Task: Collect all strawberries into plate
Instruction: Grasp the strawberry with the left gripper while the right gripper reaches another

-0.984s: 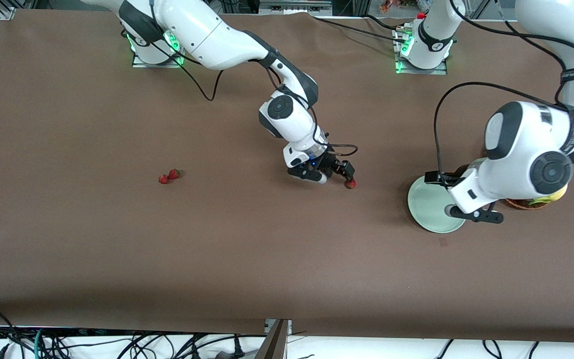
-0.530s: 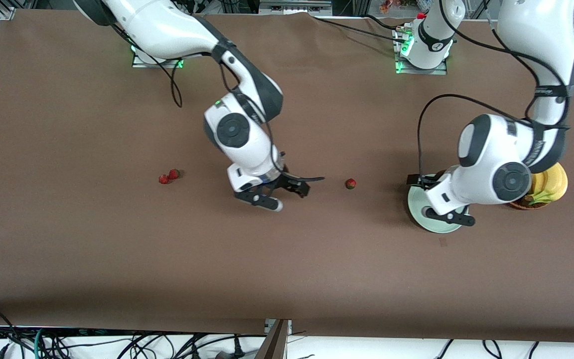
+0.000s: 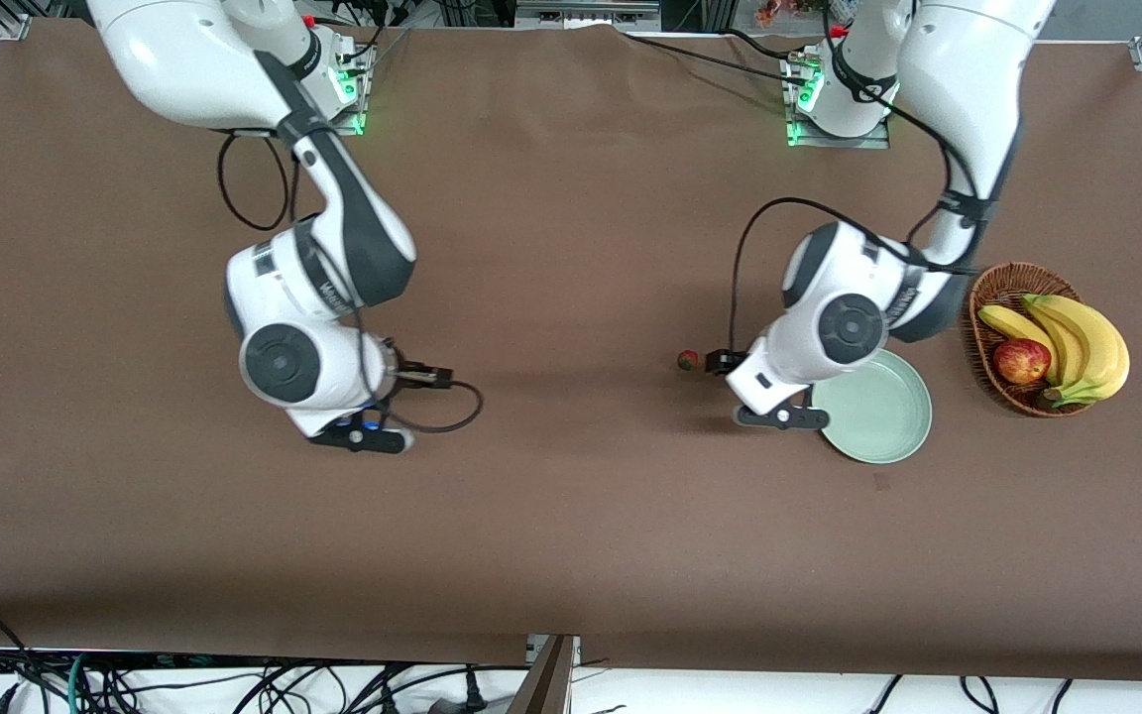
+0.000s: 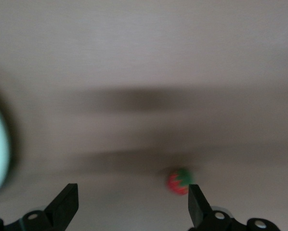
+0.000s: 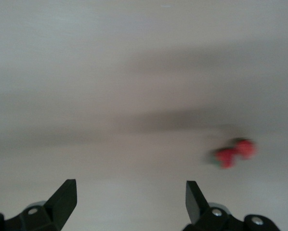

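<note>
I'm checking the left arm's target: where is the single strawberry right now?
The single strawberry lies on the brown table, beside the plate toward the right arm's end, just ahead of the open left gripper.

You have a brown table surface point(image 3: 571, 535) filling nearly the whole front view, matte, with faint creases and soft shadows. At its top edge, metal mounting plates point(image 3: 837, 134) glow green where light reflects. In the upper corners you see aluminium frame rails point(image 3: 11, 25). Along the bottom strip, black and teal cables point(image 3: 95, 679) tangle over a white floor point(image 3: 1027, 694). A small dark mark point(image 3: 881, 482) sits on the cloth, lower right of centre.
</note>
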### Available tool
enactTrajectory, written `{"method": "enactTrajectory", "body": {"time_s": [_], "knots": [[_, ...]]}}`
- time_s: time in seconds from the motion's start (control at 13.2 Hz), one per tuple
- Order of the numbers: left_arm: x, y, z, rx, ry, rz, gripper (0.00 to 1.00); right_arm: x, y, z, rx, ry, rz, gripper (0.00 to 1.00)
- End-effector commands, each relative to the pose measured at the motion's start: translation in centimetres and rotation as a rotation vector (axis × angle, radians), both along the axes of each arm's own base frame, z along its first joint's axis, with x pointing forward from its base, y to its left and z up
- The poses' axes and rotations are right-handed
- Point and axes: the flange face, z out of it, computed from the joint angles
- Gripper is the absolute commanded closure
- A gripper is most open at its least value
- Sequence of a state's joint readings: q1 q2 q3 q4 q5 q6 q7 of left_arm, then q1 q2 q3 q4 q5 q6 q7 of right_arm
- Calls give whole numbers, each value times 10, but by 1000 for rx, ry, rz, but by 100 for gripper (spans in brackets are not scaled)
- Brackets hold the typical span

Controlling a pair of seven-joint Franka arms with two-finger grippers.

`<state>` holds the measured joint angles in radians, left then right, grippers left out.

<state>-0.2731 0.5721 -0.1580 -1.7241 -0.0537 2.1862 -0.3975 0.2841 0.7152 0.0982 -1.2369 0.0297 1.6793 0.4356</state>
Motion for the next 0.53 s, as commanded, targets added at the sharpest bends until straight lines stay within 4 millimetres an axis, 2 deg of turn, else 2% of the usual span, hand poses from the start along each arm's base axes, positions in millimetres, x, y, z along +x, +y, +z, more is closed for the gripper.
{"method": "enactTrajectory", "body": {"time_s": [0.0,0.08,0.23,0.3,0.38,0.45], "knots": [[-20,-38,-27,41,-12,67,0,-4,-51,-23,-67,58,49,0],[-27,-43,-38,83,-14,64,0,0,-76,-33,-84,64,50,0],[-36,-51,-53,135,-20,57,0,-3,-113,-62,-91,70,75,0],[-42,-58,-64,145,-8,56,0,-11,-121,-77,-89,69,77,0],[-43,-62,-68,138,-18,56,10,-20,-131,-89,-86,49,70,0],[-43,-62,-70,136,-20,58,30,-27,-135,-99,-80,22,67,0]]}}
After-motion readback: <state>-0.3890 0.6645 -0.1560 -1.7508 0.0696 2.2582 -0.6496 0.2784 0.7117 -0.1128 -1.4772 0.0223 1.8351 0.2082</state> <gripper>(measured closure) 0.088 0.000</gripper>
